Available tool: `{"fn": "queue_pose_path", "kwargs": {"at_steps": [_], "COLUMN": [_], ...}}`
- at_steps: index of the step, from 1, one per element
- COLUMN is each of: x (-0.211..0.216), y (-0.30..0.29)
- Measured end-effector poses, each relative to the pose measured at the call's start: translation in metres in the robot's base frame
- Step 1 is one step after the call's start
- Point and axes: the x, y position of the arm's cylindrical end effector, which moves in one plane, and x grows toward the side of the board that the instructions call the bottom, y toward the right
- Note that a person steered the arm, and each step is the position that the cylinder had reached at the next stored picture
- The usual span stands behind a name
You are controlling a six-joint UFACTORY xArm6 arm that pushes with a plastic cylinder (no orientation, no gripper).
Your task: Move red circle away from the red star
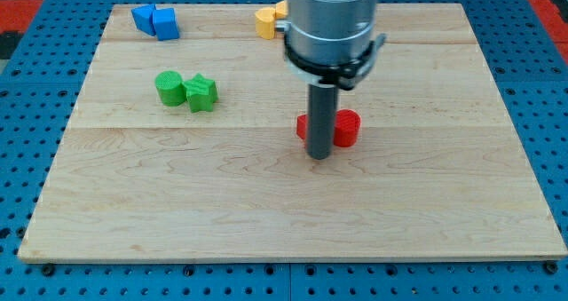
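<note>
My tip [319, 156] rests on the desk [266, 212], fronting two touching red blocks: the red circle [346, 128] at the view's right, probably the red star [303, 127] half-hidden behind. My tool has no jaws.

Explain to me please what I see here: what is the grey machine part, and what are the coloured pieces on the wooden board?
This is one camera picture looking down at a wooden board on a blue base. The grey cylinder is the end of a robot arm. It has no hand and holds nothing: it ends in a dark rod, and my tip slides on the board to push blocks. The tip stands just in front of two red pieces: the red circle on the view's right and the red star, mostly hidden behind the rod. Elsewhere lie two green blocks, two blue blocks and two yellow blocks, partly hidden.
</note>
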Motion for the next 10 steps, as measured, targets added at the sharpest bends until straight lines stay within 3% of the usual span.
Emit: {"fn": "queue_pose_path", "kwargs": {"at_steps": [2,4,6,7,8,10], "x": [-0.034,-0.112,-0.070,-0.050,-0.057,-0.124], "y": [0.011,0.014,0.010,0.042,0.076,0.118]}}
